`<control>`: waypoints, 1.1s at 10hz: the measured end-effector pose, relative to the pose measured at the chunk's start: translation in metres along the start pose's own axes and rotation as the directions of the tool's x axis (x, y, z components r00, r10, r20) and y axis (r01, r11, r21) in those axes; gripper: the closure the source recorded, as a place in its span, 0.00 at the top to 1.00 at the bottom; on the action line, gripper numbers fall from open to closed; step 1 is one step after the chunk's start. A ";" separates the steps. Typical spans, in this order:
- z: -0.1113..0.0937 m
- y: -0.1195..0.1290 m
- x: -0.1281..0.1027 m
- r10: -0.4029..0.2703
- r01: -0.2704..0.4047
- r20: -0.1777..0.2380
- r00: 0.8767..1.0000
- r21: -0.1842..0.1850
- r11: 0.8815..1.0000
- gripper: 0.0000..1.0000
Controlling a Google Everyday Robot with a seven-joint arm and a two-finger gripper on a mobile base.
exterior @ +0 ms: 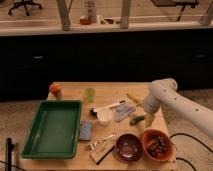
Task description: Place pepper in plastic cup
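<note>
The pepper (136, 120) is a small dark-green curved vegetable lying on the wooden table (70, 91), right of centre. My gripper (149, 119) hangs at the end of the white arm (165, 97), low over the table, just right of the pepper's right end. The plastic cup (89, 94) is a small translucent yellow-green tumbler. It stands upright near the table's back edge, well to the left of the gripper.
A green tray (52, 127) fills the table's left side, with an orange-topped object (55, 89) behind it. A white cup (104, 117), a brush (109, 107), blue cloths (124, 111), a yellow stick (133, 98), a dark bowl (128, 148) and an orange bowl (158, 144) surround the pepper.
</note>
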 end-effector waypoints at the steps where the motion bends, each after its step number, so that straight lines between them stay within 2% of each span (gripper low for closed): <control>1: 0.004 -0.001 0.000 -0.005 0.005 0.003 1.000 -0.004 1.000 0.80; 3: 0.020 -0.001 0.006 -0.004 0.004 0.014 1.000 -0.019 1.000 0.78; 4: 0.026 -0.001 0.008 -0.004 0.005 0.020 1.000 -0.029 1.000 0.70; 7: 0.042 -0.002 0.012 -0.005 0.007 0.044 0.999 -0.055 0.998 0.41; 10: 0.041 -0.003 0.014 -0.009 0.011 0.045 0.999 -0.054 0.998 0.08; 11: 0.041 -0.002 0.015 -0.007 0.009 0.043 0.999 -0.056 0.998 0.03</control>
